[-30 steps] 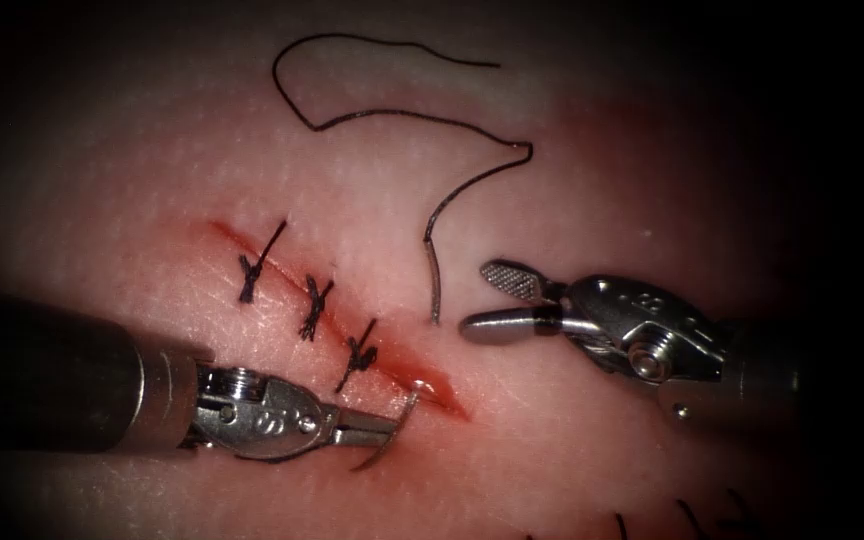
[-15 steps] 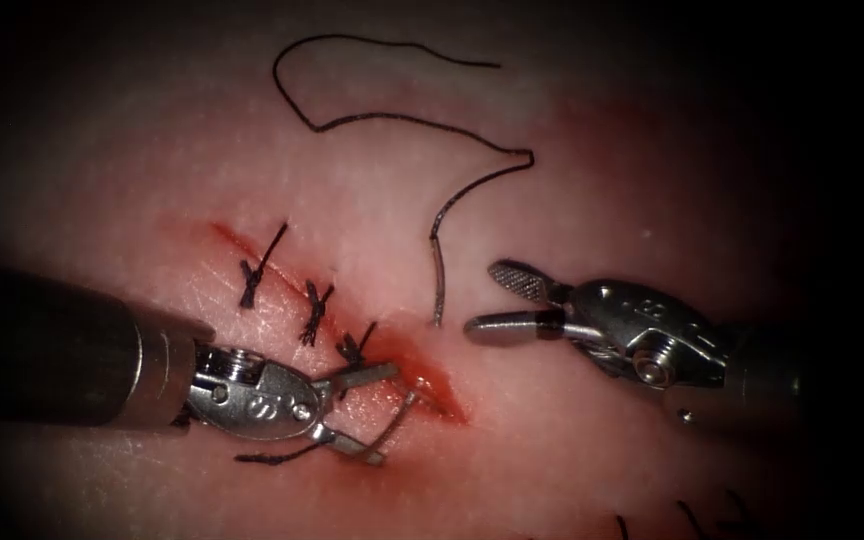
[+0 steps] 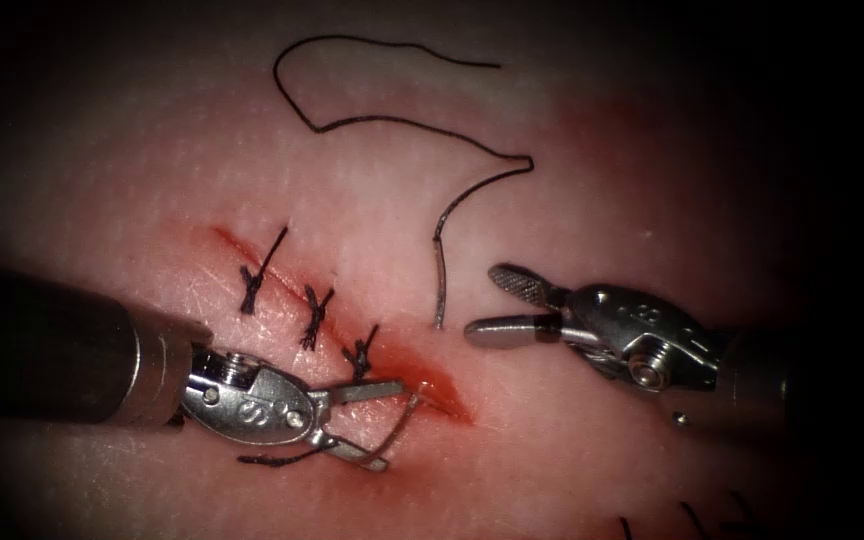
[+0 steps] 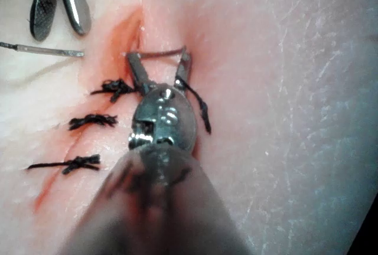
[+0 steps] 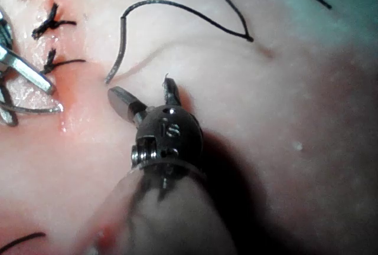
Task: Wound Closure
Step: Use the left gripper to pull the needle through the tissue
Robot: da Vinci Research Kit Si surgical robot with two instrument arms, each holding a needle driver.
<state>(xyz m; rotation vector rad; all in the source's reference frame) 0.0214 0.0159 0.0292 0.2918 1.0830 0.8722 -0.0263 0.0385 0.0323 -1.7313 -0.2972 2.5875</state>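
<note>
The cut (image 3: 437, 392) runs aslant across the tissue (image 3: 572, 160), with three black stitches (image 3: 314, 312) over its upper part. The curved needle (image 3: 402, 425) passes through the tissue at the cut's lower end. Its front part lies out on the left side, between the jaws of my open left tool (image 3: 390, 425), which hold nothing. In the left wrist view the needle (image 4: 159, 51) spans the left tool (image 4: 157, 54). The needle's rear part (image 3: 439, 290) sticks out right of the cut, trailing black thread (image 3: 392, 120). Right of it, my right tool (image 3: 482, 300) (image 5: 140, 87) is open and empty.
Red fluid (image 3: 452, 405) lines the cut's lower end. A short cut end of thread (image 3: 277, 459) lies beside the left tool's wrist. More dark thread ends (image 3: 687, 518) show at the lower right edge. The long thread loops over the tissue above the cut.
The left tool, shut on the needle a second ago, has opened its jaws and let it go. The needle stays in the tissue. The right tool has hardly moved.
</note>
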